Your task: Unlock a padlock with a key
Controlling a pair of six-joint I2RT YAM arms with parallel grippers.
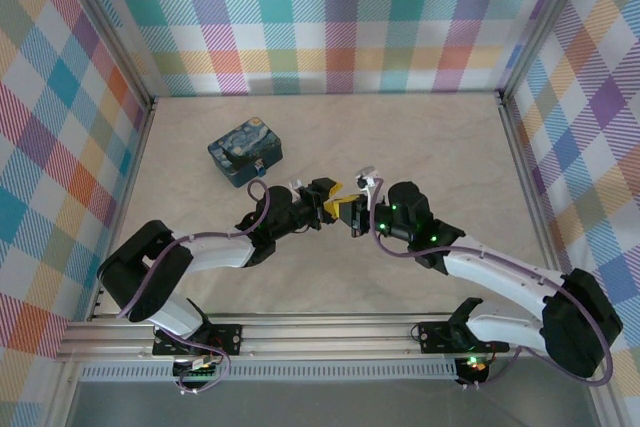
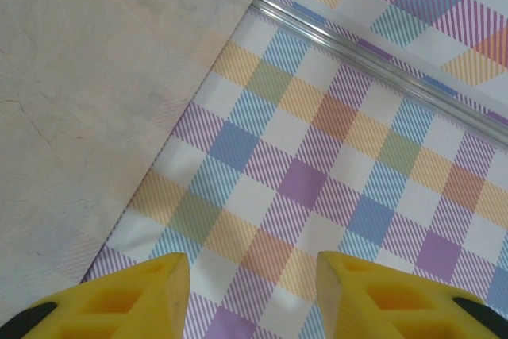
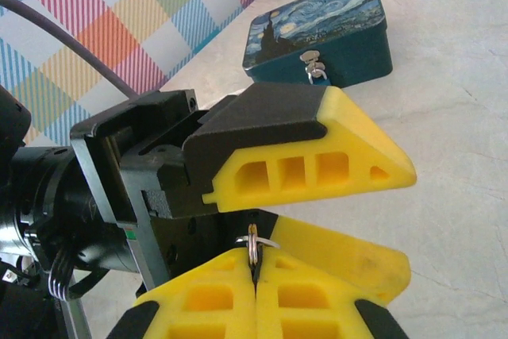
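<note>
Evidently the step in hand was a handover of the key. The right claw was clenched on it, with only its small ring and a sliver of dark metal poking out above the fingertips. The left claw was released, its jaws apart with one above and one below that ring, and nothing between them yet.

To do this well, I judged the left claw should close squarely on the exposed end and not on the loose ring. The right claw should let go only once that grip is firm. So thin a key could twist or drop to the bench.

The padlock seemed to hang on the front of the tin, just beyond both claws. It showed as a small silvery glint, too small to read its keyhole.

The tin sat flat on the bench with its lid down. What it held could not be told.
</note>
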